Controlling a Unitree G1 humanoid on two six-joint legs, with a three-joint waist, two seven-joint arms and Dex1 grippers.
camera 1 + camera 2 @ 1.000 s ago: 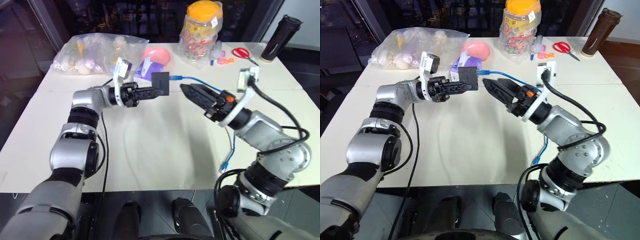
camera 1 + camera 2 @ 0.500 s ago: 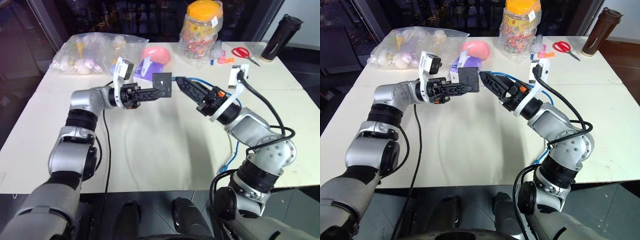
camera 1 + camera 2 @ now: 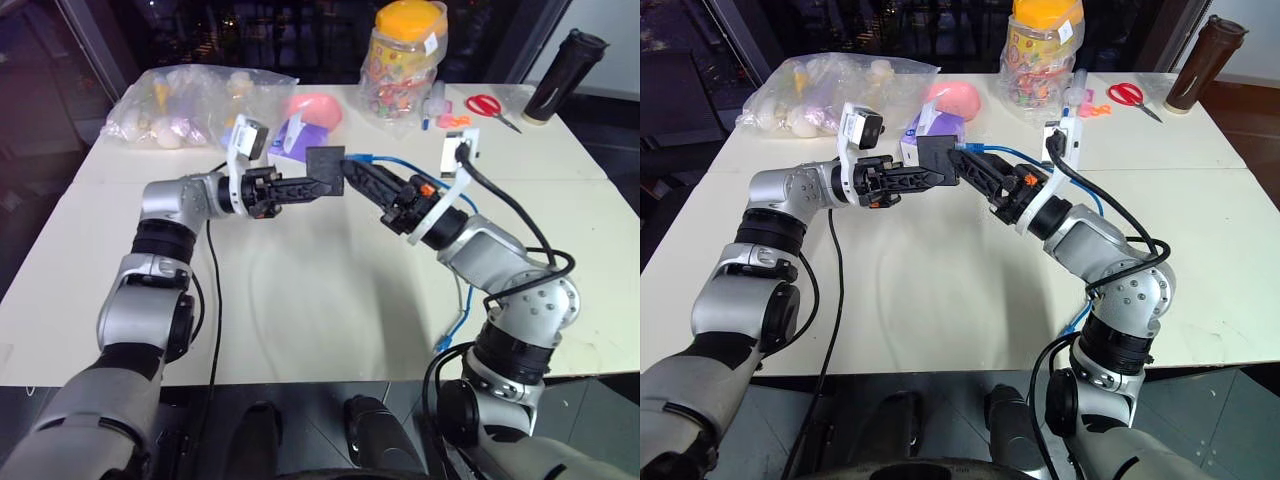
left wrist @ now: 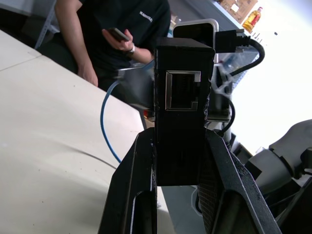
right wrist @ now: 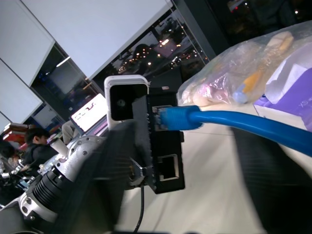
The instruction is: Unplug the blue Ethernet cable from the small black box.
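My left gripper (image 3: 317, 184) is shut on the small black box (image 3: 325, 165) and holds it above the table, with an empty port (image 4: 183, 90) facing its wrist camera. The blue Ethernet cable (image 5: 234, 122) is plugged into the box's upper port. It runs back past my right arm, and its free end lies on the table (image 3: 447, 335). My right gripper (image 3: 356, 172) has its tips right at the box's cable side. Its fingers straddle the cable just behind the plug, with a gap still showing in the right wrist view.
Along the table's far edge are a plastic bag of toys (image 3: 190, 100), a purple tissue box (image 3: 300, 135), a pink object (image 3: 315, 108), a candy jar (image 3: 405, 65), red scissors (image 3: 485, 105) and a dark bottle (image 3: 560, 75). A seated person (image 4: 112, 34) is beyond the table.
My right gripper has moved in from the right up to the box, and its fingers have narrowed around the cable by the plug. The left gripper and the box kept still.
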